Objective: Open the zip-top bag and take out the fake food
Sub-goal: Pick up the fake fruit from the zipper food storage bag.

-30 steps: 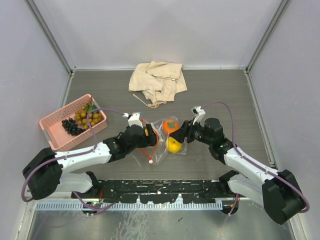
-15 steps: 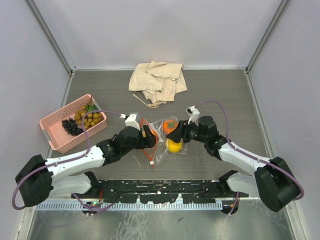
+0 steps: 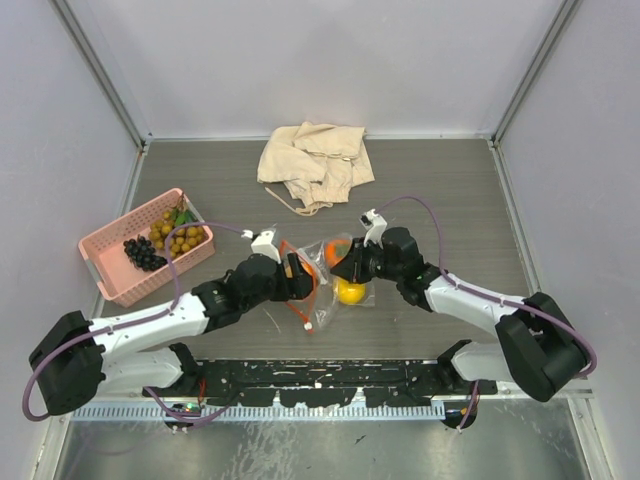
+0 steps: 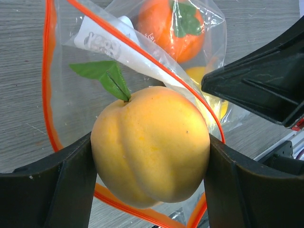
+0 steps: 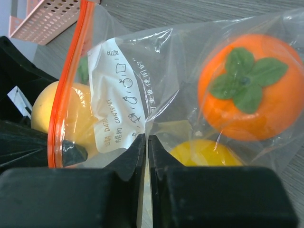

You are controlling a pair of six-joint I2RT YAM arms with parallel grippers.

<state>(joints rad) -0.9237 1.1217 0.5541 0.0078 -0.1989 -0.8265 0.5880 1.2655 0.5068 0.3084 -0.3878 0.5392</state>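
Note:
The zip-top bag lies mid-table, its orange-red zip strip spread open in a loop. My left gripper is shut on a yellow-orange peach with a green leaf, held at the bag's mouth between both fingers. My right gripper is shut on a fold of the bag's clear film beside its white label. Fake food still inside the bag: an orange persimmon with a green cap and a yellow lemon. The right gripper's black body shows close by in the left wrist view.
A pink mesh basket at the left holds dark purple grapes and a tan berry cluster. A crumpled beige cloth lies at the back centre. Grey walls enclose the table on three sides.
My right gripper has moved left onto the bag and shut on its film. The left gripper keeps its hold on the peach and has shifted only slightly.

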